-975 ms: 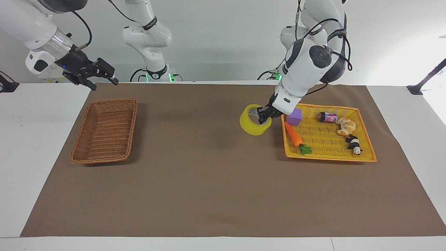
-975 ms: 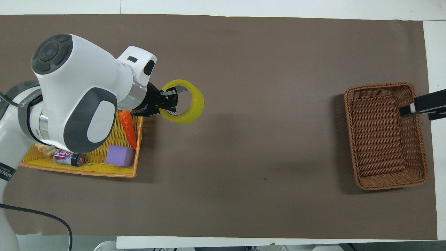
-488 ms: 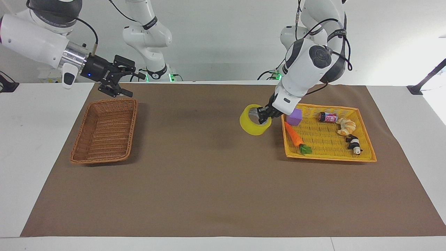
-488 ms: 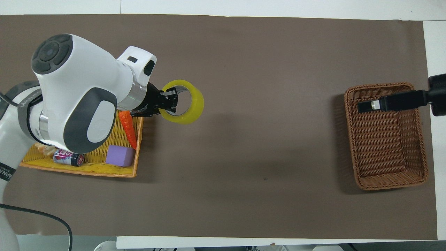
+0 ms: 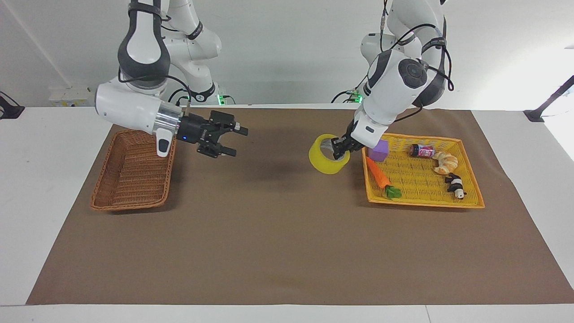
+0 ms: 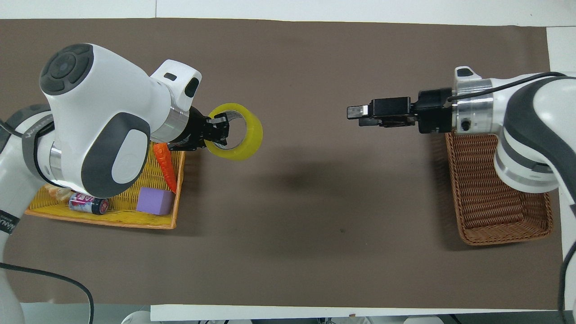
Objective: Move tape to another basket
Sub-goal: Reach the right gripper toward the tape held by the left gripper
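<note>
Left tool (image 5: 337, 148) clenched on the wall of the tape (image 5: 326, 156), one finger inside the ring, one outside; roll held tilted, above the brown mat, just off the edge of the yellow tray (image 5: 466, 190). In the facing frame the tape is centre-right; in the overhead frame it is upper left (image 6: 238, 132), with the left tool (image 6: 219, 130) at its rim. Tape not in either basket.

Right tool (image 5: 235, 140) released, fingers spread, pointing sideways toward the tape, in the air over bare mat at centre-left of the facing frame; upper right of centre in the overhead frame (image 6: 357, 115). Well apart from the tape.

Wicker basket (image 5: 112, 197) at the left of the facing frame, nothing seen inside it; the right arm's wrist passes over its upper corner.

Yellow tray holds carrot (image 5: 378, 174), purple block (image 5: 380, 151), small can (image 5: 422, 150), croissant (image 5: 445, 162), black-and-white toy (image 5: 455, 185).

Bench (image 5: 45, 179) white, mat (image 5: 278, 251) brown.
</note>
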`<state>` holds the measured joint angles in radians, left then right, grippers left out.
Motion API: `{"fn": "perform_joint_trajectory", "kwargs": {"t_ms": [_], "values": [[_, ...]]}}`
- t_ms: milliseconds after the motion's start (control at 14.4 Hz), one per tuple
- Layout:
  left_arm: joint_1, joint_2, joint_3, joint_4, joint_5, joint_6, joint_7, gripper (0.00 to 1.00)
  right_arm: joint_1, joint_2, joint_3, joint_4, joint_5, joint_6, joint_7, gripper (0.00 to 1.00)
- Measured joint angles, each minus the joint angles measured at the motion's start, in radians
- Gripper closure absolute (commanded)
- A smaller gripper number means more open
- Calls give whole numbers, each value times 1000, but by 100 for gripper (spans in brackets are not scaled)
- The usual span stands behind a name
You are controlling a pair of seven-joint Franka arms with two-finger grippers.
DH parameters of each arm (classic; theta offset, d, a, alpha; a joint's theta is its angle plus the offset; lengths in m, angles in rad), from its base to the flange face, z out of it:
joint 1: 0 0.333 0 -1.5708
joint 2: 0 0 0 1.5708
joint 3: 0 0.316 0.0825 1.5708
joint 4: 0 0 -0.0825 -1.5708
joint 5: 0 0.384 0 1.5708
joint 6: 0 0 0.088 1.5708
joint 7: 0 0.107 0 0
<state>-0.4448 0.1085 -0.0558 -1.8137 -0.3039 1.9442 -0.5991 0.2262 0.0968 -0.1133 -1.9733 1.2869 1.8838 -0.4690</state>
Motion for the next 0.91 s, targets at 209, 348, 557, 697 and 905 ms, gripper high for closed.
{"fn": "perform_joint_trajectory", "kwargs": {"t_ms": [209,348,557,697,905], "values": [[0,0,0,0,0,-1,-1,100,49,43,-1,0,88,40,-14,0],[0,0,0,0,0,-3,-1,100,110,58,-1,-3,150,87,-14,0],[0,0,2,0,0,-9,-1,100,187,86,0,-10,220,146,-13,0],[0,0,2,0,0,-14,-1,100,213,109,-1,-12,257,169,-13,0],[0,0,2,0,0,-16,-1,100,263,128,-1,-11,303,210,6,0]]}}
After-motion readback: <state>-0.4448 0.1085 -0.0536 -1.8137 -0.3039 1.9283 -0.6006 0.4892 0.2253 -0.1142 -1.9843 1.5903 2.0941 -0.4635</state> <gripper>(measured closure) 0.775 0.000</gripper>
